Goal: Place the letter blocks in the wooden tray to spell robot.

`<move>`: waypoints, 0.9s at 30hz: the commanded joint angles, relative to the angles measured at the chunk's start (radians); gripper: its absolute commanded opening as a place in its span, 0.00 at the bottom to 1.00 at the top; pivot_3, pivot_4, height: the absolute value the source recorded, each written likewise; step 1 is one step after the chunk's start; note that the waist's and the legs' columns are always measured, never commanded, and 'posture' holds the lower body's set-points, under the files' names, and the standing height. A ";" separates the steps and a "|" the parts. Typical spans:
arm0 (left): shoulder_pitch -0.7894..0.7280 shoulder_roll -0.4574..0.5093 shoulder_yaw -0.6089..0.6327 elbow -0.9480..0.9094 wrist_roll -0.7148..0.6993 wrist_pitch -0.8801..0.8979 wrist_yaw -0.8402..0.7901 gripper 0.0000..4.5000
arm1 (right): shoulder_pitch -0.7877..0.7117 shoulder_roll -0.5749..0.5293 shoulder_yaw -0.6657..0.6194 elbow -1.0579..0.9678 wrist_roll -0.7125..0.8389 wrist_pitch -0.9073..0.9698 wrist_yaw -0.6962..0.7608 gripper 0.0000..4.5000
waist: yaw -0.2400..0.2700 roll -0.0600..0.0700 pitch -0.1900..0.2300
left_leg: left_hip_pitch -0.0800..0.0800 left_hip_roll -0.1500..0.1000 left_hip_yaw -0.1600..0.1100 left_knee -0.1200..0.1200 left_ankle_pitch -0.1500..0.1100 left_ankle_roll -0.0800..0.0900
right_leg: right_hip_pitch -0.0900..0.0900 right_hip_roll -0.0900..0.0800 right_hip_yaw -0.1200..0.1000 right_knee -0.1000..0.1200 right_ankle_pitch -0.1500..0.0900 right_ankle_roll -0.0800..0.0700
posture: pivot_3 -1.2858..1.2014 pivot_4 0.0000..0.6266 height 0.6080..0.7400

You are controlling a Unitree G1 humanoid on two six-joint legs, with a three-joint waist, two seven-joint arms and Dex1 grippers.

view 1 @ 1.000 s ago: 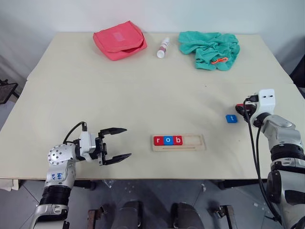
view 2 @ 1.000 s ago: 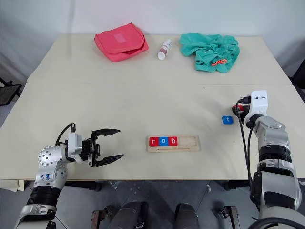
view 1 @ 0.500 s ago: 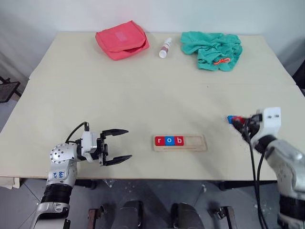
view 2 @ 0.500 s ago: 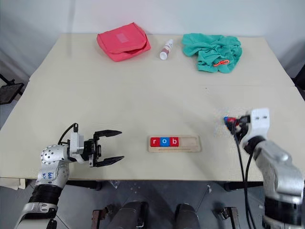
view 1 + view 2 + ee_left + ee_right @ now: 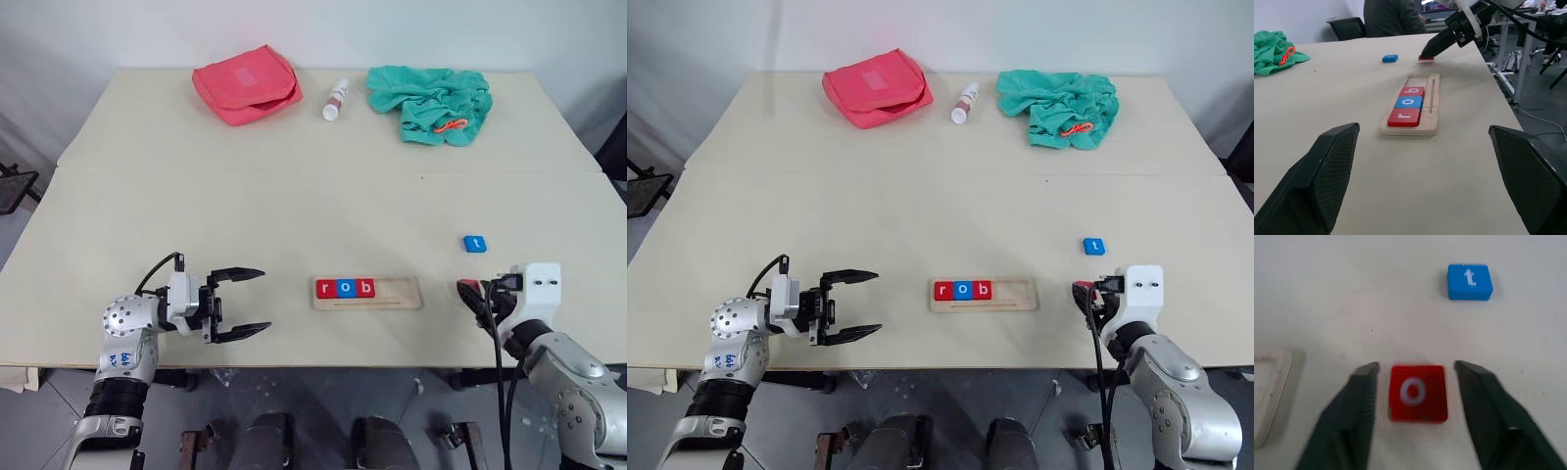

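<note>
The letter blocks are lying in three places: we are seeing a red r (image 5: 325, 288), a blue o (image 5: 345, 288) and a red b (image 5: 365, 288) side by side at the left end of the wooden tray (image 5: 397, 293), near the tabletop's (image 5: 294, 196) front edge. A blue t (image 5: 1469, 281) is sitting apart, right of the tray. A red o (image 5: 1418, 392) is lying flat between our right claw's (image 5: 1415, 396) spread fingers, gaps showing on both sides. Our left claw (image 5: 245, 304) is hanging wide, holding nothing, left of the tray.
</note>
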 commanded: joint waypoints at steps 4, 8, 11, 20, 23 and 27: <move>0.009 -0.002 0.012 -0.012 -0.014 -0.011 0.008 1.00 | -0.001 -0.022 -0.008 0.005 -0.002 -0.055 0.024 1.00 | 0.000 0.000 0.000 | 0.000 0.000 0.000 0.000 0.000 0.000 | 0.000 0.000 0.000 0.000 0.000 0.000 | 0.52 0.24 1.00; 0.015 -0.004 0.014 -0.010 -0.014 -0.016 0.013 1.00 | 0.034 -0.195 0.009 0.020 0.011 -0.083 0.231 1.00 | 0.001 0.000 0.000 | 0.000 0.000 0.000 0.000 0.000 0.000 | 0.000 0.000 0.000 0.000 0.000 0.000 | 0.52 0.24 1.00; 0.013 -0.009 0.013 -0.002 -0.011 -0.023 0.018 1.00 | 0.026 -0.332 0.033 0.082 -0.017 -0.139 0.357 1.00 | 0.000 0.000 0.000 | 0.001 0.000 0.001 0.000 0.000 0.000 | 0.001 0.000 0.000 -0.001 0.000 0.000 | 0.52 0.24 1.00; 0.019 -0.034 0.004 -0.008 -0.002 -0.039 0.043 1.00 | -0.161 -0.631 0.231 0.367 -0.121 -0.323 0.713 1.00 | 0.000 0.000 0.000 | 0.004 0.000 0.003 -0.001 0.000 0.000 | 0.003 0.000 0.001 -0.002 0.000 0.000 | 0.52 0.24 1.00; 0.038 -0.037 0.004 -0.039 -0.002 -0.036 0.060 1.00 | -0.255 -0.656 0.302 0.480 -0.158 -0.347 0.777 1.00 | -0.001 0.000 0.000 | 0.003 0.000 0.003 -0.001 0.000 0.000 | 0.004 0.000 0.000 -0.002 0.000 0.000 | 0.52 0.24 1.00; 0.073 -0.033 0.009 -0.082 -0.005 -0.032 0.086 1.00 | -0.282 -0.669 0.343 0.532 -0.193 -0.365 0.827 1.00 | 0.001 0.000 0.000 | 0.003 0.001 0.002 -0.001 0.000 0.000 | 0.004 0.000 0.000 -0.002 0.000 0.000 | 0.52 0.24 1.00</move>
